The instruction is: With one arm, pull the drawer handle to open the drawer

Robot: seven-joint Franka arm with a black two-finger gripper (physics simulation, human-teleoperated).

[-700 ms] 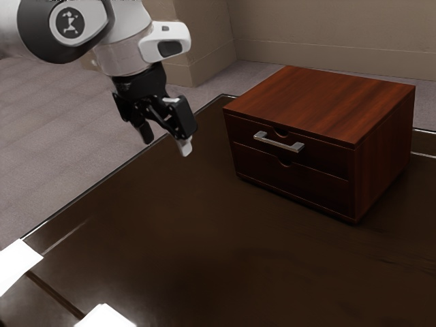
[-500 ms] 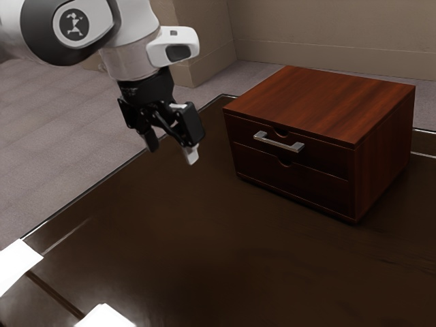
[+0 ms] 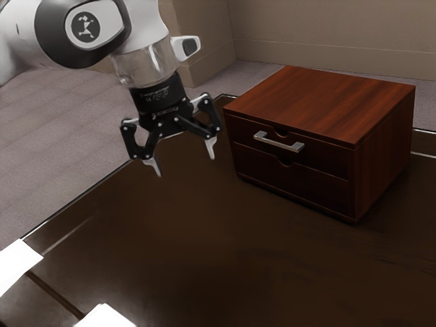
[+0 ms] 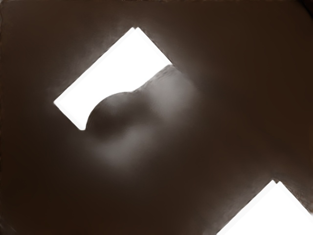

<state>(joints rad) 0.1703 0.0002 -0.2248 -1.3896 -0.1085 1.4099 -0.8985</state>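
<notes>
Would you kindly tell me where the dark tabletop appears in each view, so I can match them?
Exterior view: the tabletop spans the lower picture, beneath the open gripper and the wooden drawer cabinet.
Wrist view: the tabletop is the dark surface under the hand.
Shared landmark: white rectangular glare patches on it.

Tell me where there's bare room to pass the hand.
The dark table lies bare in front of the cabinet, down to the exterior view's lower edge. The gap between the open gripper and the handle is free too. Only the cabinet's corner crowds it.
</notes>
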